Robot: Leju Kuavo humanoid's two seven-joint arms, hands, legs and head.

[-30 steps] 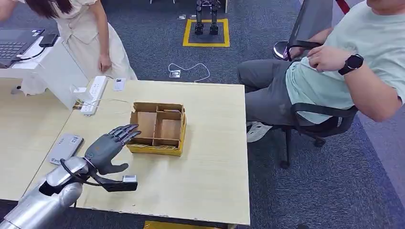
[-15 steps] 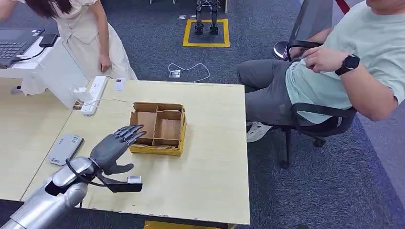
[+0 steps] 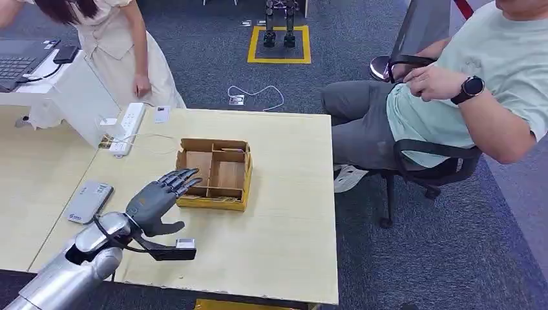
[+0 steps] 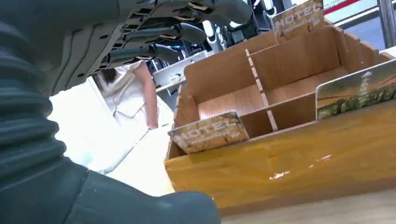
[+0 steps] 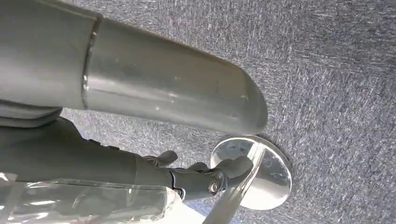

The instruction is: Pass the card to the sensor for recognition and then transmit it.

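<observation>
A yellow-sided cardboard box with several compartments stands in the middle of the wooden table. In the left wrist view the box is close up, with a printed "MOTEL" card leaning in a near compartment, a second card beside it and a third at the far wall. My left hand hovers just left of the box, fingers spread and reaching over its near corner, holding nothing. A grey card sensor lies flat at the table's left. My right hand hangs over the carpet, fingers loose and holding nothing.
A white power strip and its cable lie at the table's far left edge. One person in white stands beyond that corner, by a laptop. Another person sits in an office chair to the table's right.
My left hand has moved a little to the right, closer to the box, with its fingers still spread. The seated person's arm shifted slightly.
</observation>
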